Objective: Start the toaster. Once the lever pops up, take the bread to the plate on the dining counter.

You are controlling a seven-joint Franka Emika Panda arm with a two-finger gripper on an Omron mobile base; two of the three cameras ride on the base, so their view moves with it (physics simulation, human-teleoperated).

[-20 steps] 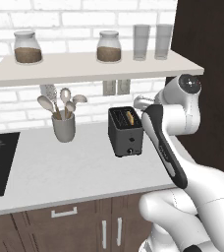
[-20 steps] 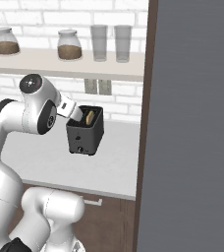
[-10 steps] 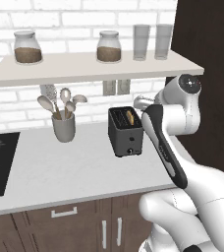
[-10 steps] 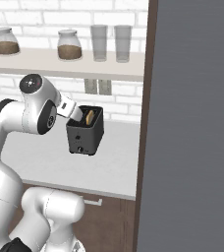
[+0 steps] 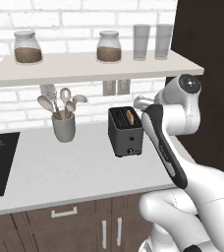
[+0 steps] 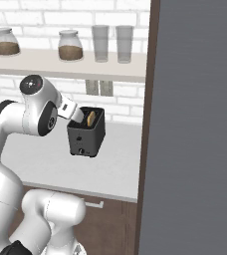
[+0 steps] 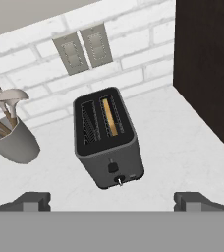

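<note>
The gripper (image 7: 112, 199) hangs with its jaws spread wide, holding nothing, above the toaster (image 7: 108, 136). The toaster stands on the worktop (image 7: 182, 147), right of the utensil cup (image 7: 11, 140). The bread (image 7: 111, 117) sits in the toaster's right slot.

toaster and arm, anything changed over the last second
Nothing visibly changed. The toaster sits in the same spot on the worktop with the bread down in one slot, and the open end effector hangs above it as before.

Bare worktop (image 7: 182, 147) surrounds the toaster (image 7: 109, 138); the utensil crock (image 7: 11, 140) stands left, a dark cabinet wall (image 7: 207, 64) right, seemingly clear.
</note>
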